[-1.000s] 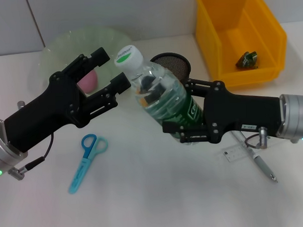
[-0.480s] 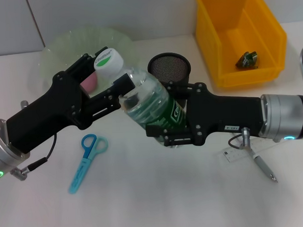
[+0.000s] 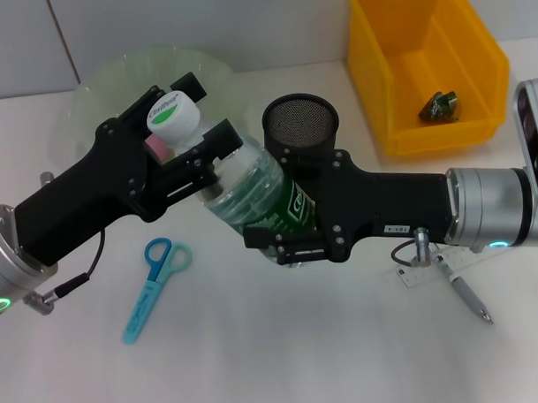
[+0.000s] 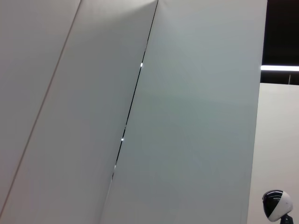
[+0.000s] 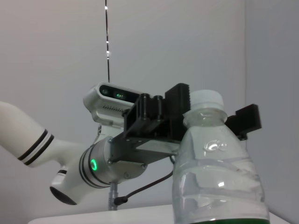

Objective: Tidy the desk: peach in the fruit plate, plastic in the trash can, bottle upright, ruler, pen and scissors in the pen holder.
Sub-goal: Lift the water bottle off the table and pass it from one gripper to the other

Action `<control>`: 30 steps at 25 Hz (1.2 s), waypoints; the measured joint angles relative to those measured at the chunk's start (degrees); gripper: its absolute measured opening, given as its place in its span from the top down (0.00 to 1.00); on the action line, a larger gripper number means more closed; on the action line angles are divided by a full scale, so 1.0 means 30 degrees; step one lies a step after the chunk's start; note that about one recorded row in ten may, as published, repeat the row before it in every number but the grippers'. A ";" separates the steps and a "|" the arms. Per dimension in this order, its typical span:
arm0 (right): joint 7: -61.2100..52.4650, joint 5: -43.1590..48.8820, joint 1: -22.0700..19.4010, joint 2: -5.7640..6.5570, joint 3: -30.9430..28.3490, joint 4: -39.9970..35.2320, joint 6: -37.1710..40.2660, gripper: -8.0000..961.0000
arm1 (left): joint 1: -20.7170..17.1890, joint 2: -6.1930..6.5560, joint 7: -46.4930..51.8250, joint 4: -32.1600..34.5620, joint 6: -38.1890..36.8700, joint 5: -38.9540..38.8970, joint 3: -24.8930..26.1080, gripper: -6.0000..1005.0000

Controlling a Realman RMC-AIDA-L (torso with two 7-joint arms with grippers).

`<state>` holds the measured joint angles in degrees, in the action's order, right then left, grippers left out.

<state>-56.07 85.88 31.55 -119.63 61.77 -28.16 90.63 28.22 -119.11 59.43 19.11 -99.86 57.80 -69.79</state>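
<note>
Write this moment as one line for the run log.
right gripper: shut on bottle, tilted | left gripper: open around cap | scissors, pen: on desk

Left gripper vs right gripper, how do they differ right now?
The right gripper is clamped on the bottle around its green-labelled body; the left gripper is open, its fingers either side of the neck just under the cap. Right reaches in from the pen holder side, left from the fruit plate side. Both are black.
</note>
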 joint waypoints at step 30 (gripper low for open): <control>0.0047 -0.0153 0.0079 0.0013 0.0041 0.0444 0.0372 0.15 | 0.0224 0.0099 -0.0260 -0.0198 -0.0047 -0.0181 0.0002 0.56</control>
<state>-55.94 85.42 31.78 -119.59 61.89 -26.83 91.75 28.89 -118.81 58.65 18.52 -100.00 57.26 -69.79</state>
